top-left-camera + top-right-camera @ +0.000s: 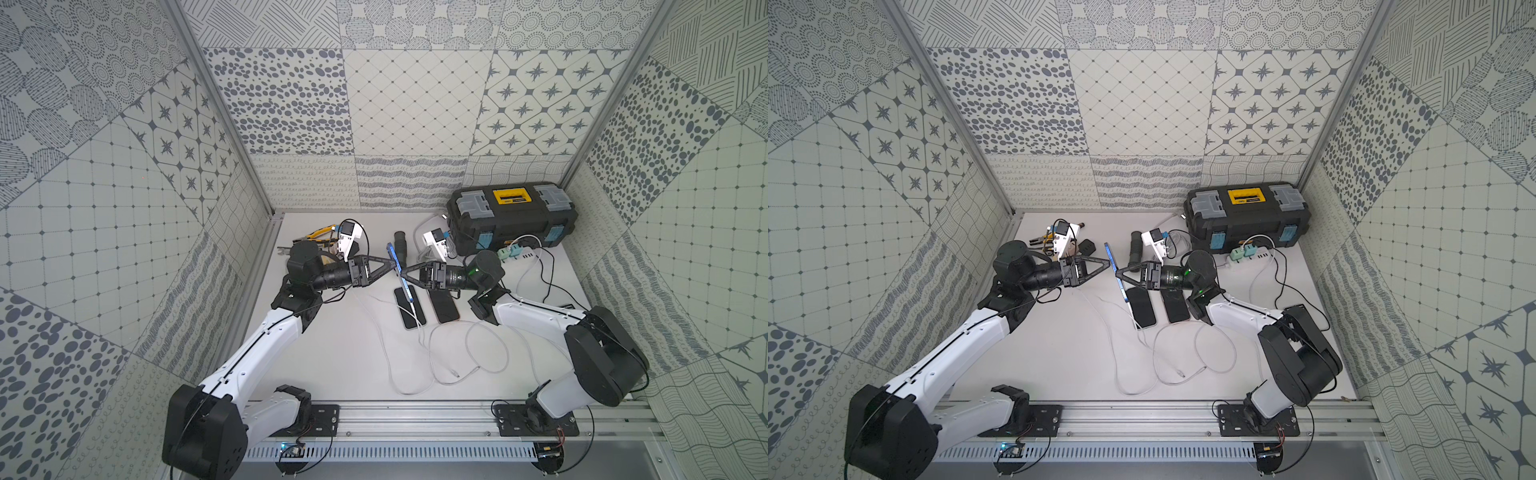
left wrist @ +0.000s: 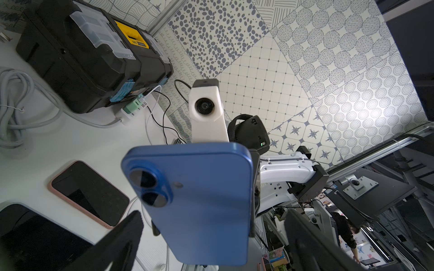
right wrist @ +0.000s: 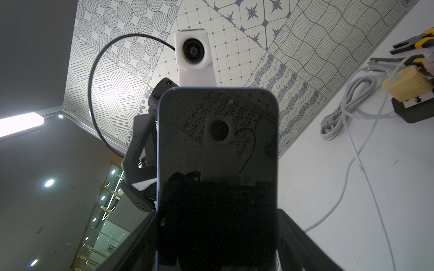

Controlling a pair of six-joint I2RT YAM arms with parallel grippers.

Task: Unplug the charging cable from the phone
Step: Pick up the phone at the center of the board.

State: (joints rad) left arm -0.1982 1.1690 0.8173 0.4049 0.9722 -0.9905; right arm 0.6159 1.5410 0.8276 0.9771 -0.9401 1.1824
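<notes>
White surface: right tool grips phone aloft; left tool wide open, empty; cable exits phone's end nearer the near edge.

A black toolbox stands beside a power strip; pliers lie apart.

I see the blue phone raised above mid-table, on edge and tilted, its dark screen facing right. The white charging cable is plugged into its near end and trails onto the table.
</notes>
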